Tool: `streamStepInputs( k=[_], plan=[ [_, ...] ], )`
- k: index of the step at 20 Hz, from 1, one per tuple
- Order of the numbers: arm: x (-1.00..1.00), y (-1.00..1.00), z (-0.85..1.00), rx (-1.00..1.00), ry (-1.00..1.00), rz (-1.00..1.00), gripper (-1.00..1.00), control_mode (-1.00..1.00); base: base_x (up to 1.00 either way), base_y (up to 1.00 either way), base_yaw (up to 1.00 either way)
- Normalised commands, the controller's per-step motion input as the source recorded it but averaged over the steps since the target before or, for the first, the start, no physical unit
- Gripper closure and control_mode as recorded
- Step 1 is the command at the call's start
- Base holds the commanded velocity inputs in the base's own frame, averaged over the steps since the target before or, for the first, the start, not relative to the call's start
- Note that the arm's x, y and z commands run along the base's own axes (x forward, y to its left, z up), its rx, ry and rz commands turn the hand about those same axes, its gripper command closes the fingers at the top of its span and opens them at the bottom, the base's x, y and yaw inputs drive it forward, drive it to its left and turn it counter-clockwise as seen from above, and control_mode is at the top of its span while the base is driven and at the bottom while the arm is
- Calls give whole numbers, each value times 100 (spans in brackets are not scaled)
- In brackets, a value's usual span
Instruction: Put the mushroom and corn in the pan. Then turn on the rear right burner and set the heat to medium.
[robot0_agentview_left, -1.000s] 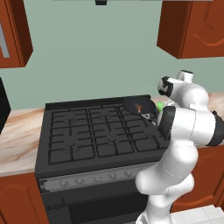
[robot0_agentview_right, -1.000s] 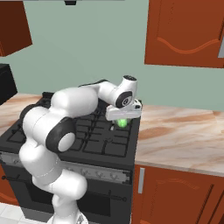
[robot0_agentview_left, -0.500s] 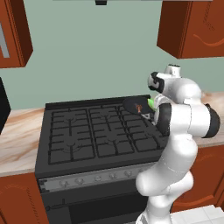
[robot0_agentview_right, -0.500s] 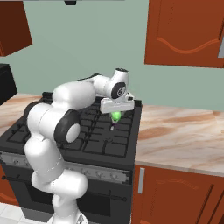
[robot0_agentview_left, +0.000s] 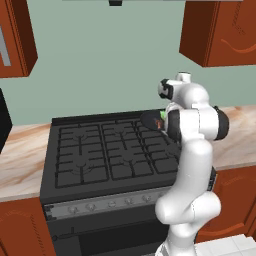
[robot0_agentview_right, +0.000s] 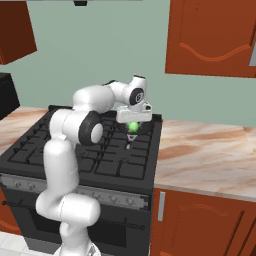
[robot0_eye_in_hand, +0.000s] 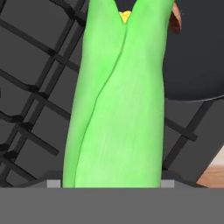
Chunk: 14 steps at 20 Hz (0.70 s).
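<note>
Clamped in the gripper (robot0_agentview_right: 133, 131) at centre frame above the stove's black grid grates (robot0_agentview_right: 100, 155), the smooth green husked corn (robot0_eye_in_hand: 118, 100) runs lengthwise up the hand view, yellow tip topmost.

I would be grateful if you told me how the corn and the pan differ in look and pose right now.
The corn is bright green and elongated, with yellow showing at its far tip; the pan is black, round and shallow. The corn hangs in the air, gripped by the gripper, while the pan rests on the stove grates. The hand view shows the corn partly above bare grates, its tip end across the pan's rim, not over its middle. Both are at the stove's rear right.
</note>
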Motion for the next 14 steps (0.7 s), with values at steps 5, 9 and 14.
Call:
streamStepInputs(
  k=[5, 9, 14],
  plan=[
    [41, 14, -22, -1, 5, 0, 100, -100, 0, 0, 0],
    [30, 9, -59, 0, 4, 0, 100, -100, 0, 0, 0],
    [35, 8, -17, 0, 0, 0, 100, -100, 0, 0, 0]
  ],
)
